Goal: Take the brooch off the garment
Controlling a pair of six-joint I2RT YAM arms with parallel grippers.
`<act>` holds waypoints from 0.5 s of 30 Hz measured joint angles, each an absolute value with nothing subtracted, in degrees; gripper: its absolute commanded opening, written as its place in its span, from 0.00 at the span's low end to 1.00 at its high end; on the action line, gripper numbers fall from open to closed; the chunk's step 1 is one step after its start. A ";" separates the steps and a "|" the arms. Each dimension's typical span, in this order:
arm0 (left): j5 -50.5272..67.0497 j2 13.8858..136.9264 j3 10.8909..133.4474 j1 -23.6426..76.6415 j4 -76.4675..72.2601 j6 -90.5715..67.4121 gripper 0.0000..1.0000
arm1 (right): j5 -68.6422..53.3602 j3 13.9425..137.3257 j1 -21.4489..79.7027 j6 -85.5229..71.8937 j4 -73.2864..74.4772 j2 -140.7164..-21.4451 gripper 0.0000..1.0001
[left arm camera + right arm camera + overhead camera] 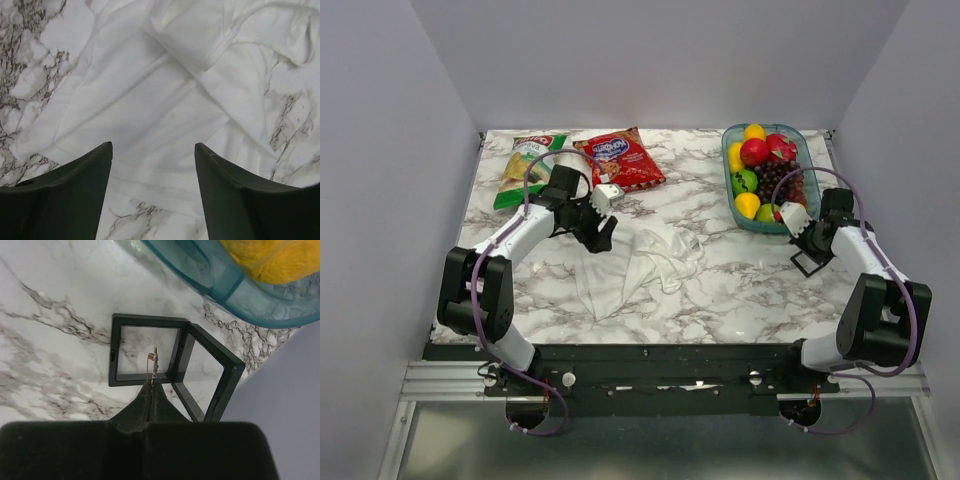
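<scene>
Right hand (pixel 151 390) pinches the brooch (pixel 154 365) upright, edge-on, just over the open black frame box (pixel 114 350); left hand (pixel 152 150), spread, hovers above the white garment (pixel 165 100), well apart leftward.

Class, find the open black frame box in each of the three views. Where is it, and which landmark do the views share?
Top external: black frame box at right, just below the teal fruit basket.
Left wrist: not in it.
Right wrist: black frame box at centre, lying open.
Shared landmark: the marble table, in all three.
</scene>
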State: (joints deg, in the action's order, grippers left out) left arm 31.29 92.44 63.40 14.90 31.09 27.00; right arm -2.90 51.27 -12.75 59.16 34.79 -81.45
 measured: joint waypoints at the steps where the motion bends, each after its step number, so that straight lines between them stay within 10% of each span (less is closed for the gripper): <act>1: 31.92 91.96 63.59 15.07 30.83 26.44 0.76 | -2.02 50.50 -12.75 60.25 33.54 -81.76 0.00; 15: 33.74 91.77 64.16 15.40 29.87 23.94 0.75 | 3.25 49.15 -12.75 64.97 24.23 -86.50 0.00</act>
